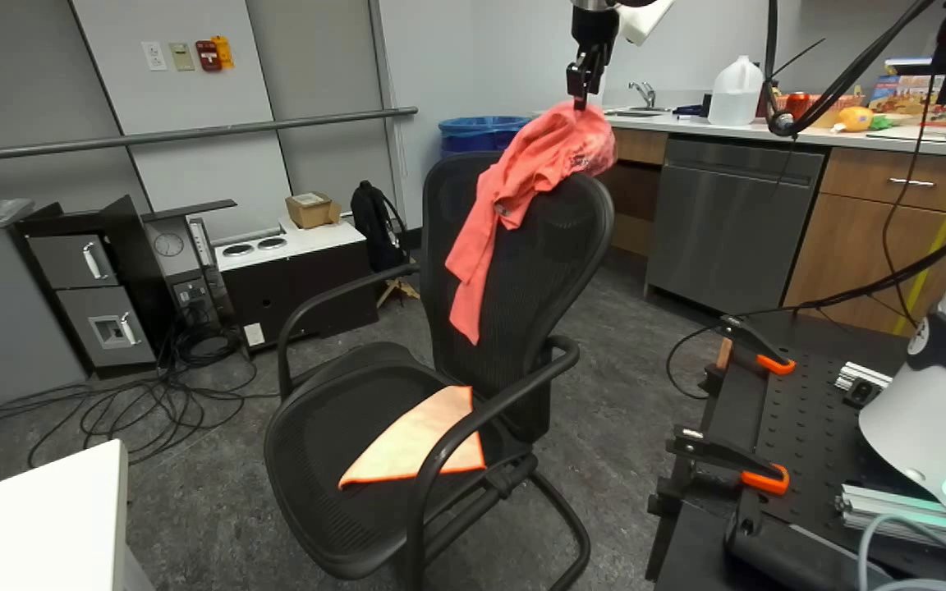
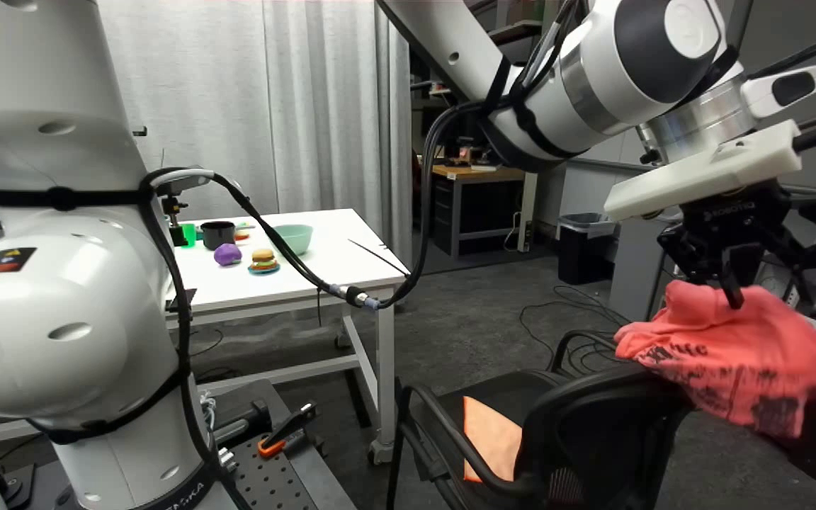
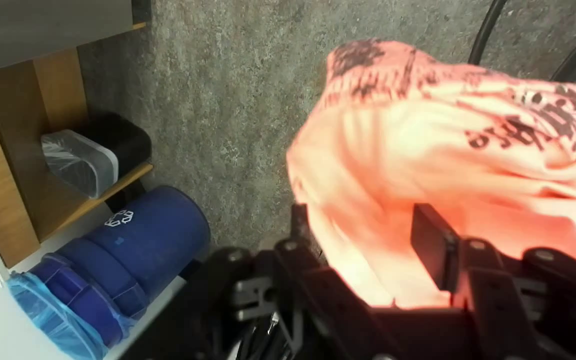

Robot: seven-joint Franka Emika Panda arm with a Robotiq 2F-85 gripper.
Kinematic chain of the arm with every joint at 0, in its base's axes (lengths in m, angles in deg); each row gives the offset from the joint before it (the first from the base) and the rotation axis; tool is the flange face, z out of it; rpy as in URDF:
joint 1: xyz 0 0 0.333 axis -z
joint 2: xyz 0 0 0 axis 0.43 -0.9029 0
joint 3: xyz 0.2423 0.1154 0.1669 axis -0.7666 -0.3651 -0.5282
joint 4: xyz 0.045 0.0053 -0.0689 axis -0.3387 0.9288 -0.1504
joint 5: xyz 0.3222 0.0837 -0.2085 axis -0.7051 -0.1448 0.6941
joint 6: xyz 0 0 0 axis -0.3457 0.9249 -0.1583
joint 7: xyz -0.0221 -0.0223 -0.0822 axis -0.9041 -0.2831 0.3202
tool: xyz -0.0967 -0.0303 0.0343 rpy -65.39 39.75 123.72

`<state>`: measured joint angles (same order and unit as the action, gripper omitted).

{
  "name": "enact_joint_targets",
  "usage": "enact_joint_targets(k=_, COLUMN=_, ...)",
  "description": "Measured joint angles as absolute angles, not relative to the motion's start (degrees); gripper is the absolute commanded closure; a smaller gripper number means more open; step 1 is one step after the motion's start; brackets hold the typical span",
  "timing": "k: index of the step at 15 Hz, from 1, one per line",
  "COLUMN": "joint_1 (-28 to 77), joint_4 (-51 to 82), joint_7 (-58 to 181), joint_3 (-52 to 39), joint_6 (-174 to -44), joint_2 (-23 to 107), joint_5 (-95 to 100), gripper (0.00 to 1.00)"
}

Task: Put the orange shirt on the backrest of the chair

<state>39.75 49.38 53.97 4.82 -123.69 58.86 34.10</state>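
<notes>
The orange shirt (image 1: 514, 185) is draped over the top edge of the black mesh chair backrest (image 1: 551, 254). One long part hangs down the seat side. In an exterior view the printed part of the shirt (image 2: 741, 361) hangs behind the backrest (image 2: 610, 400), its lower edge blurred. My gripper (image 1: 580, 94) is just above the shirt, pointing down. In the wrist view my gripper's fingers (image 3: 363, 225) are wide apart, with shirt fabric (image 3: 393, 145) below and between them. The gripper (image 2: 769, 294) touches or nearly touches the fabric; I cannot tell which. The backrest is hidden in the wrist view.
A light orange cloth (image 1: 424, 435) lies on the chair seat. Chair armrests (image 1: 489, 410) stand at the sides. A blue bin (image 3: 158, 240) and a counter (image 1: 736, 131) are beyond the chair. A white table (image 2: 330, 248) holds toy food and dishes. Cables lie on the floor.
</notes>
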Motion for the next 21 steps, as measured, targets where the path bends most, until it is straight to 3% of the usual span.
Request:
enact_joint_targets(k=2, joint_1=39.73, joint_4=49.41, joint_7=55.49, joint_3=4.58, joint_6=-123.69, joint_2=58.86, joint_5=36.34, gripper=0.0)
enact_joint_targets(k=10, joint_1=39.0, joint_4=49.42, joint_7=57.52, joint_3=2.89, joint_6=-123.8, joint_2=59.09, joint_5=37.96, gripper=0.0)
enact_joint_targets(k=21, joint_1=35.9, joint_4=49.86, joint_7=57.39, joint_3=-1.45, joint_6=-125.27, joint_2=63.07, joint_5=23.53, gripper=0.0)
